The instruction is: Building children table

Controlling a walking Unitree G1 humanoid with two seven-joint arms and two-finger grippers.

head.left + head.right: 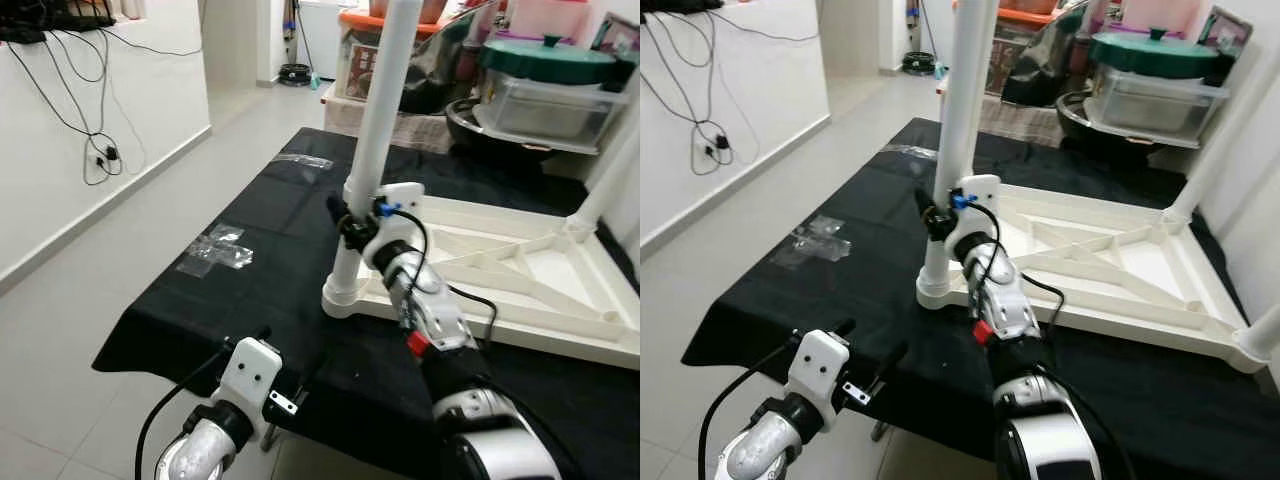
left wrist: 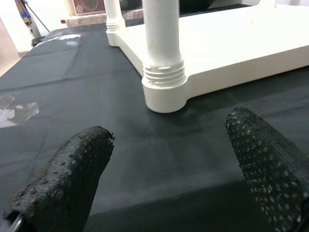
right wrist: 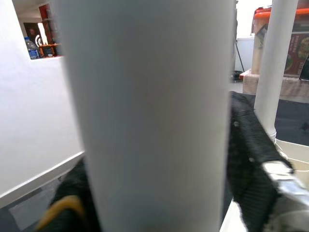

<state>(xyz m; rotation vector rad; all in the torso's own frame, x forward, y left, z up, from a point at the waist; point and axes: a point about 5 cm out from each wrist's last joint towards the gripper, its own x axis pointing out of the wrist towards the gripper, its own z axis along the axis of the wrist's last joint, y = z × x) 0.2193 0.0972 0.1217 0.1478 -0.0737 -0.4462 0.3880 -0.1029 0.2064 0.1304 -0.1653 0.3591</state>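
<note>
A white children's table (image 1: 520, 270) lies upside down on a black cloth (image 1: 250, 210). One white leg (image 1: 385, 90) stands upright in the table's near left corner socket (image 1: 345, 295). My right gripper (image 1: 350, 225) is shut on this leg well above the socket; in the right wrist view the leg (image 3: 149, 111) sits between the black fingers (image 3: 248, 145). Another leg (image 1: 610, 170) stands at the far right corner. My left gripper (image 1: 288, 352) hovers open and empty over the cloth's front edge, a short way before the gripped leg (image 2: 163, 38).
Clear tape strips (image 1: 215, 250) lie on the cloth's left part. A white wall with hanging cables (image 1: 95, 150) runs along the left. Storage boxes and a green-lidded pot (image 1: 545, 60) crowd the back. Grey floor (image 1: 60, 330) spreads left of the cloth.
</note>
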